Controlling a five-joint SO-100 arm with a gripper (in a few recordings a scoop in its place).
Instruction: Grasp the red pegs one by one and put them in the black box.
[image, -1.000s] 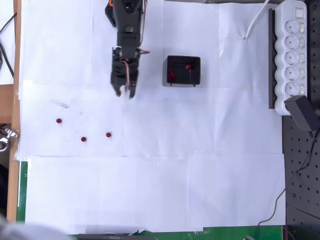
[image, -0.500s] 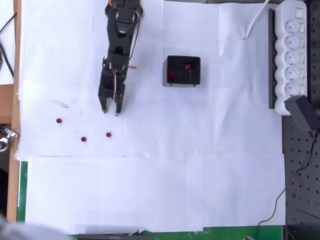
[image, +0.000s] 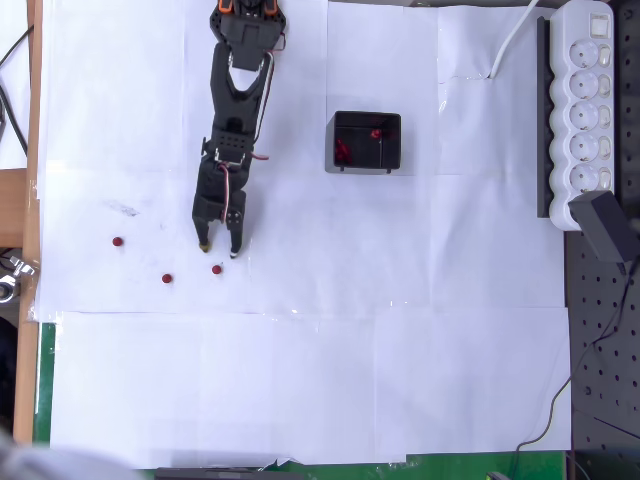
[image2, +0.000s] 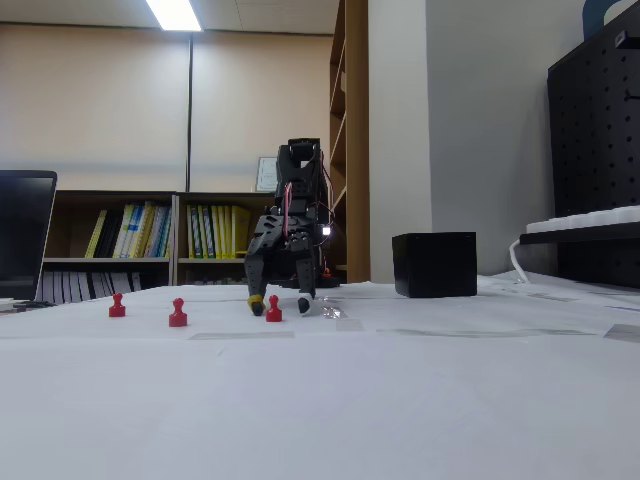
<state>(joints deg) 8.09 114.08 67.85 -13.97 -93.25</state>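
Red pegs (image: 166, 278) on white paper-covered table (image: 400, 380); bookshelves (image2: 150, 240) behind.

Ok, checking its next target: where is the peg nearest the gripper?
In the overhead view that red peg lies just below the open gripper, rightmost of three loose pegs on the white paper, left of the black box.

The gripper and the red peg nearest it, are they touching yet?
Apart. In the overhead view the gripper has its fingertips short of the nearest red peg, with white paper showing between them.
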